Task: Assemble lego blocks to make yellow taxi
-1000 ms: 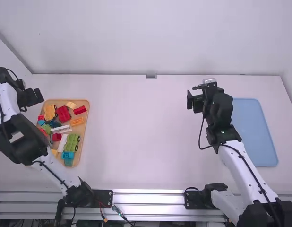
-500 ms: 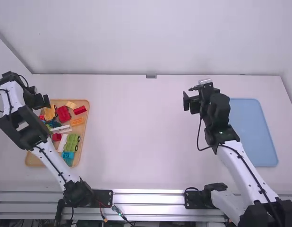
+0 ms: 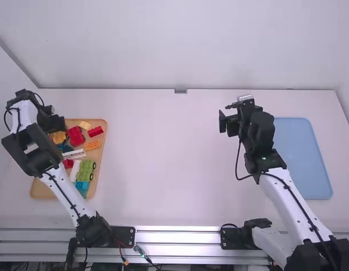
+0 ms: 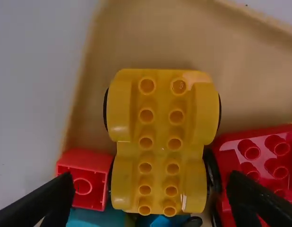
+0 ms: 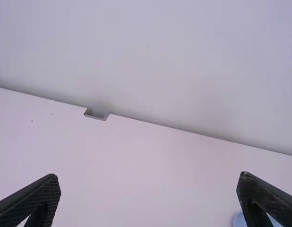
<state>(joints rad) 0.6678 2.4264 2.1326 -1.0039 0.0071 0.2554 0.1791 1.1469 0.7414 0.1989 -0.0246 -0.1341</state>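
Yellow wheeled block (image 4: 159, 137) | studs in two rows | left end effector (image 3: 59, 122) wide | right end effector (image 3: 225, 119) wide

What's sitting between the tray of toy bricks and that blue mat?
In the high view, bare white table, with the right arm stretched out above it, nearer the blue mat.

In the high view, your left gripper (image 3: 57, 123) and left arm (image 3: 34, 149) hide parts of the shallow tan tray (image 3: 43, 191) and the yellow plastic wheeled base (image 3: 60, 137). In the left wrist view, the frame cuts off the red studded plastic block (image 4: 264, 163) and the teal plastic block (image 4: 95, 217). Your right wrist view crops the flat light-blue panel (image 3: 301, 158); from above, your right arm (image 3: 290, 195) covers some of it.
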